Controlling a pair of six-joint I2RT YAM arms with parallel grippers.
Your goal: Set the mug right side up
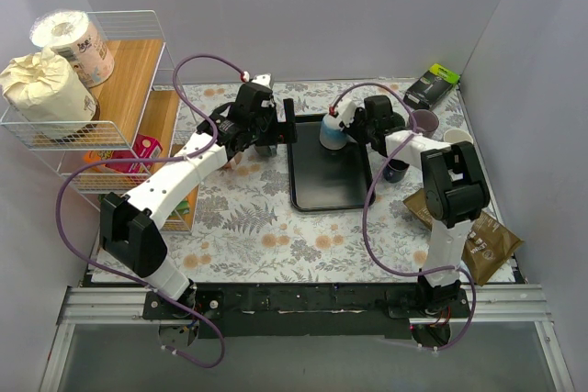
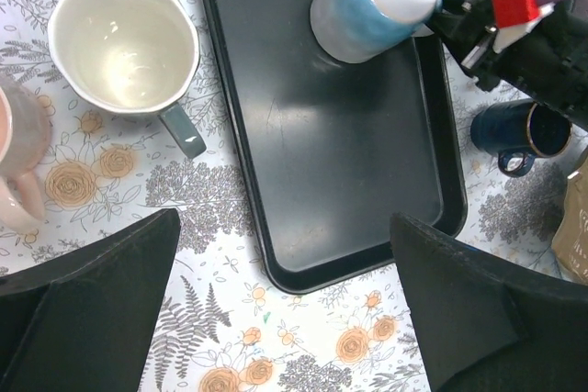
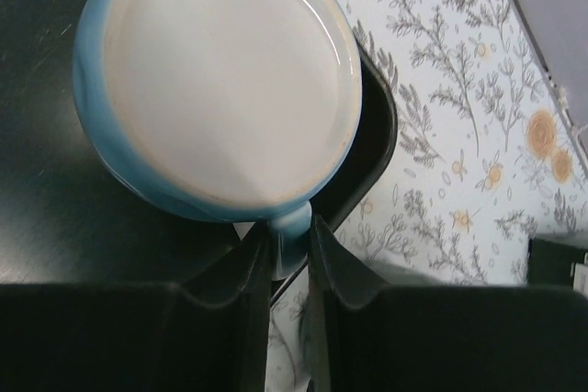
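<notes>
Floral tabletop (image 1: 276,227), grey walls (image 1: 322,6). Mug (image 1: 332,132) base-up on tray (image 1: 322,185) near far edge. Right tool (image 3: 287,259) clamped on handle (image 3: 292,219), mug body straight ahead, axis vertical. Left tool (image 2: 285,245) apart, beside tray.

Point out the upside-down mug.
The light blue mug on the black tray, white base up, handle in the right end effector. The cream mug and navy mug stand mouth up.

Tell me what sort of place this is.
Most likely a lab test booth staged as a kitchen counter. Plain white panels box in a floral tablecloth; a black tray, a blue mug and a wire shelf of paper rolls look like props.
</notes>
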